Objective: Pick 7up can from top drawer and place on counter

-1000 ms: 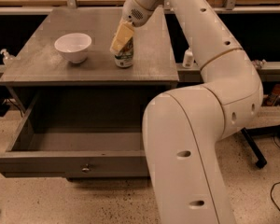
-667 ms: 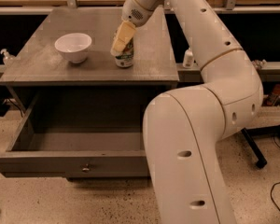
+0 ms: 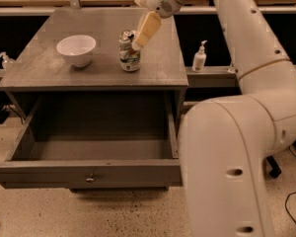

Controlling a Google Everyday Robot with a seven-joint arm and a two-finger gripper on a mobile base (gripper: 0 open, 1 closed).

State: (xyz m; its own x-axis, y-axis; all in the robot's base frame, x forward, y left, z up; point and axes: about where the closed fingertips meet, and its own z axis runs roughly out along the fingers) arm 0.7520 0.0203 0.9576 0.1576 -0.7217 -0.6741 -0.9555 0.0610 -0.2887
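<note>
The 7up can (image 3: 129,56) stands upright on the counter (image 3: 155,65), right of centre. My gripper (image 3: 136,43) comes down from the upper right. Its cream finger (image 3: 147,27) slants beside the can's upper right edge. The gripper is open and holds nothing. The top drawer (image 3: 89,170) is pulled fully out below the counter. Its inside is bare and its small knob (image 3: 90,178) shows on the front panel.
A white bowl (image 3: 76,49) sits on the counter left of the can. A white pump bottle (image 3: 200,57) stands on the narrow shelf to the right, and another bottle (image 3: 6,60) at the left. My arm's large white body (image 3: 227,167) fills the lower right.
The gripper has slid up and to the right off the can, whose top now shows. The can has stayed in place on the counter.
</note>
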